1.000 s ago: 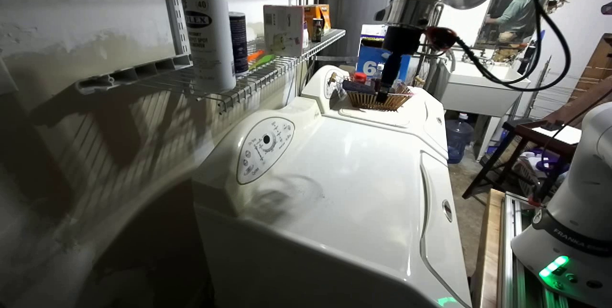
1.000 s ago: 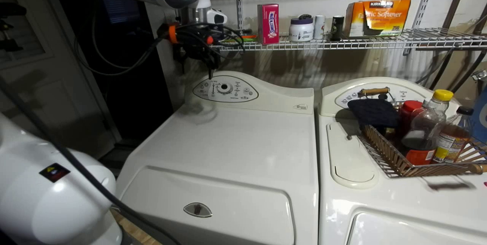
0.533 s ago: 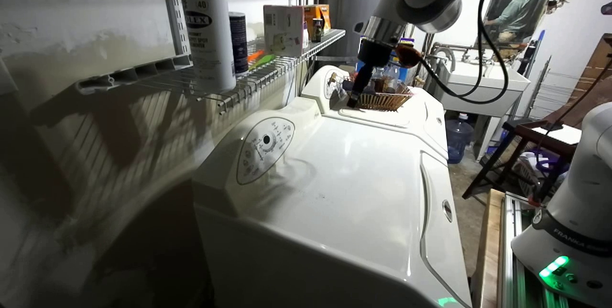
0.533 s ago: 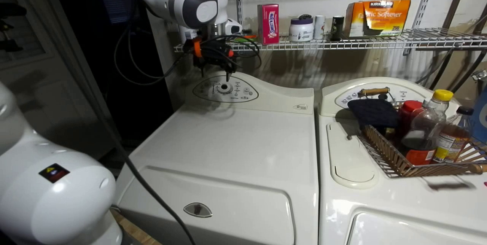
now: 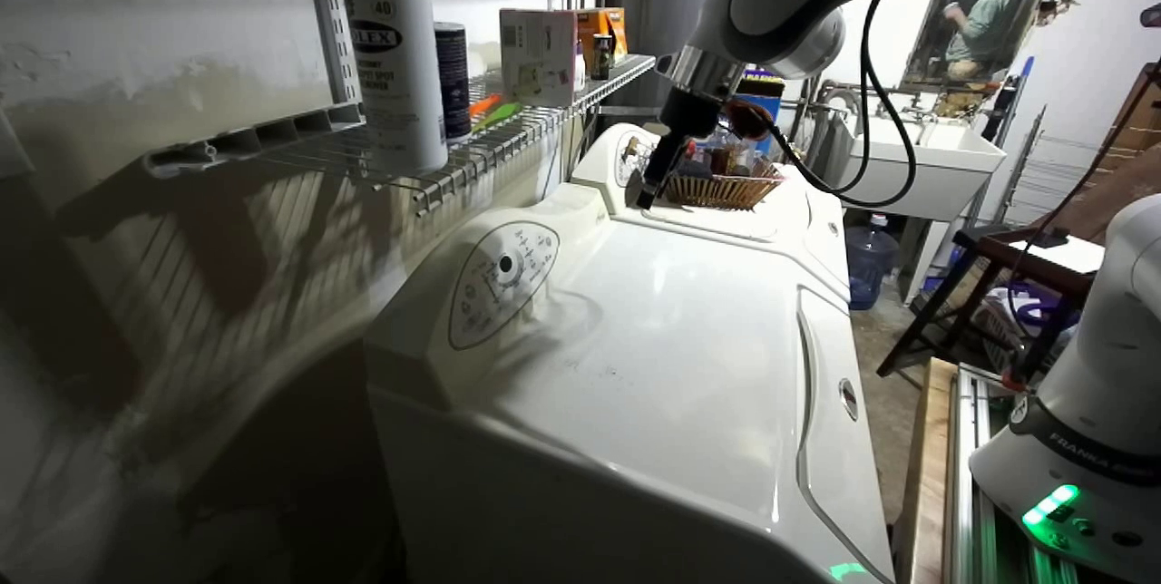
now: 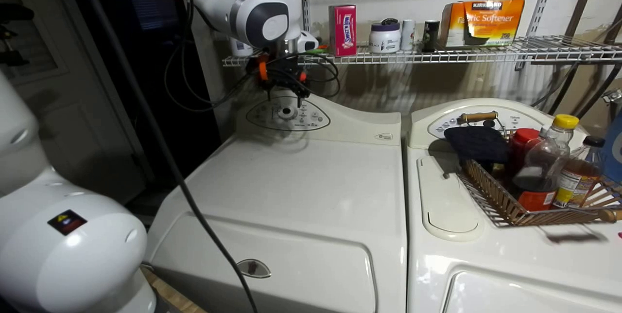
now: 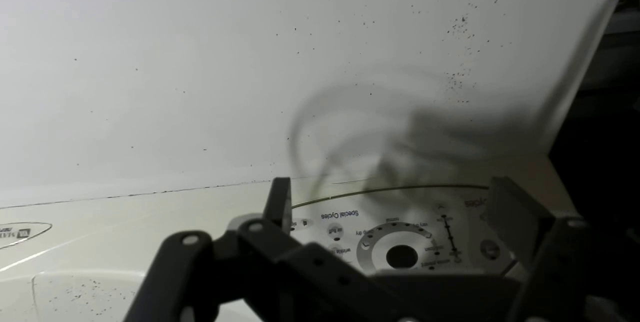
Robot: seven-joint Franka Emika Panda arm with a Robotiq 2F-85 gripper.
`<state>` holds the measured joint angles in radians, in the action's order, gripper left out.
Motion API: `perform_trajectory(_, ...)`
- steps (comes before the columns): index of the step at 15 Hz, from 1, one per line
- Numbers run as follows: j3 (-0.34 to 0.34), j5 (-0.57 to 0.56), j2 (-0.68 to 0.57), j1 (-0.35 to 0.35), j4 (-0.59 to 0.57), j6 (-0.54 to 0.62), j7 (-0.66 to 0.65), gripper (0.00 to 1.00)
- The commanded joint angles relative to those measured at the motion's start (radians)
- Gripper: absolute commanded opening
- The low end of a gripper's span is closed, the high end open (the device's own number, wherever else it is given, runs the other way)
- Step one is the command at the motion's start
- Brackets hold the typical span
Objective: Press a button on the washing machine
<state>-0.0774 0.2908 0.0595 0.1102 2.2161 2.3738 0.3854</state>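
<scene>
Currently, your fingers stand wide, the dial showing between them in the wrist view. The washing machine is below them, its control panel raised at the rear. Above and behind that runs a wire shelf carrying an orange box and a pink box. A basket of bottles sits on your neighbouring white machine, and in an exterior view a dark cable crosses before you.

Free room over the washing machine, wire shelf higher up at the back.
</scene>
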Motion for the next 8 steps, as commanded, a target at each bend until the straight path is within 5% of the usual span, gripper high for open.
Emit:
perform_trajectory(1, 0.029, 0.001, 0.000, -0.028, -0.002, -0.003, -0.001, 1.00)
perform_trajectory(6, 0.040, 0.015, -0.069, -0.027, -0.032, 0.065, -0.010, 1.00)
perform_trajectory(7, 0.046, 0.007, -0.095, -0.030, -0.040, 0.105, -0.026, 0.75)
perform_trajectory(8, 0.051, 0.006, -0.124, -0.033, -0.049, 0.136, -0.039, 0.74)
